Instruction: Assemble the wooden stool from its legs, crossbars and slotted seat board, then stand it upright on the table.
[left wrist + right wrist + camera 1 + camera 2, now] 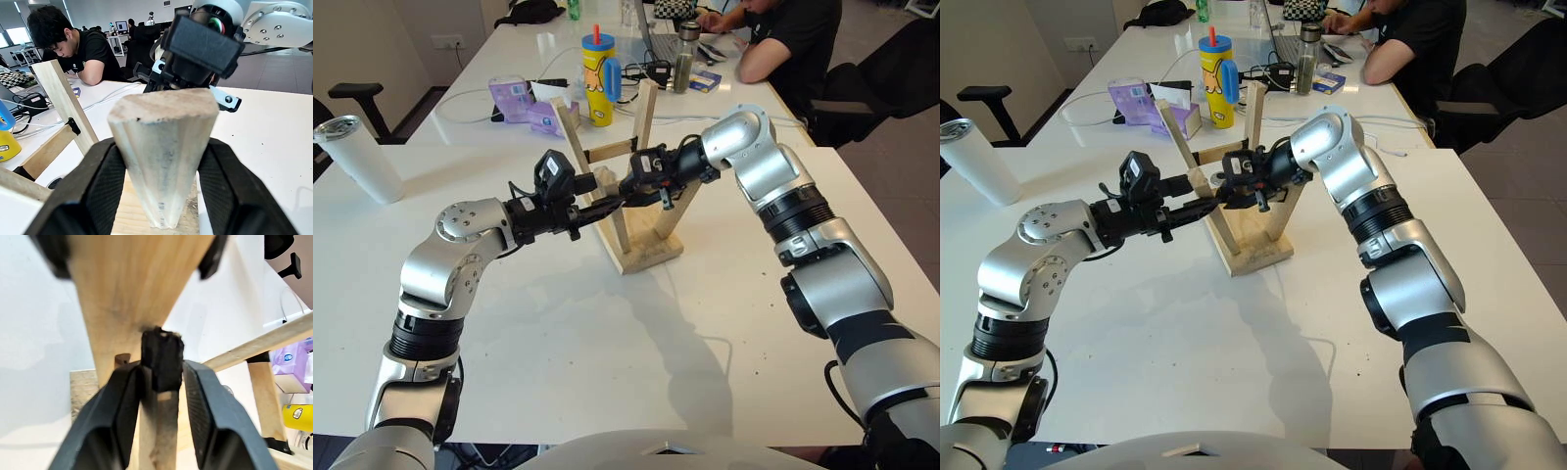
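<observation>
The stool (641,240) stands inverted on its seat board (656,257) near the table's middle. It is likely light, stiff wood. The left gripper (595,206) clamps a leg (164,142), the right gripper (628,186) is closing on a crossbar (161,360) end — best held mid-leg

Clad in brushed-silver shells along left arm (460,257) and right arm (773,176), banded with black ribbed rings at the joints. Studded with small dark screws around the round joint caps (462,221). Finished in matte black at the wrists, with a boxy camera housing (551,172) behind the left gripper (161,191). Fitted with broad, rounded black fingers (122,416) on the right gripper (161,396). Looped with thin black wiring (515,186), apparently cable, beside the left wrist.
</observation>
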Available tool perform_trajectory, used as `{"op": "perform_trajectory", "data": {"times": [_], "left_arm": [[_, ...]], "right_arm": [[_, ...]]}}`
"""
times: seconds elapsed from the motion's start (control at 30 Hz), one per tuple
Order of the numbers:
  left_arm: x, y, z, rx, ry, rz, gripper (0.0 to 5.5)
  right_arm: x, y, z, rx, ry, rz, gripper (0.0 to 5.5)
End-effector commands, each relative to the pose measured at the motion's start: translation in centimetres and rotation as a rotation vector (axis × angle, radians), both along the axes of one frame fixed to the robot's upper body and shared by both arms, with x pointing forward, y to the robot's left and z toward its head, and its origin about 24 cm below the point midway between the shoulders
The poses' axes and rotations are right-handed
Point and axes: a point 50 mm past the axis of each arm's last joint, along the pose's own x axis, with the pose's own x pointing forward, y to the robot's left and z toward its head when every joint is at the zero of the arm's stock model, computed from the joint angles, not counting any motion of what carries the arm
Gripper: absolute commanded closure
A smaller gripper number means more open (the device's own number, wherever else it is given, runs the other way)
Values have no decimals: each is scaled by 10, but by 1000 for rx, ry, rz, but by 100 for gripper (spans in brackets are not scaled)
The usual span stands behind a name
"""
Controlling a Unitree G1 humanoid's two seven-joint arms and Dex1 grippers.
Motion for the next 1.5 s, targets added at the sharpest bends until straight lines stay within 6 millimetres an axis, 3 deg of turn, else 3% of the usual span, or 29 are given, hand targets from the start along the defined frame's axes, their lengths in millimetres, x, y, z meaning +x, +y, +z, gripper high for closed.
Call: {"op": "perform_trajectory", "data": {"times": [0.03, 0.17, 0.47, 0.6, 0.67, 0.83, 0.97, 1.1, 1.23, 1.33, 1.5], "left_arm": [[1, 1, -2, 20, 10, 5, 324], [1, 1, -2, 20, 8, 7, 324], [1, 2, -2, 19, 8, 13, 324], [1, 2, -2, 18, 8, 16, 324], [0, 2, -2, 17, 8, 15, 324], [-2, 1, -2, 15, 13, 17, 324], [1, 3, 1, 10, 6, 71, 324], [3, 3, 3, 1, -1, 97, 324], [1, 3, 2, -2, 1, 97, 324], [0, 1, 3, -3, 0, 84, 324], [2, -1, 3, -5, -2, 76, 324]], "right_arm": [[-9, -10, 18, 4, -66, 26, 402], [-15, -11, 10, -6, -31, 41, 402], [-16, -1, 30, 189, 142, -7, 402], [-6, 4, 34, 280, 176, -167, 402], [-3, 8, 35, 369, 193, -272, 436], [-26, 11, 34, 588, 88, -487, 528], [-50, 9, 10, 698, -53, -671, 547], [-67, 10, -38, 693, 19, -801, 547], [-73, 17, -53, 690, 63, -777, 547], [-64, 21, -39, 773, 9, -789, 547], [-51, 22, 44, 1160, -171, -744, 547]]}}
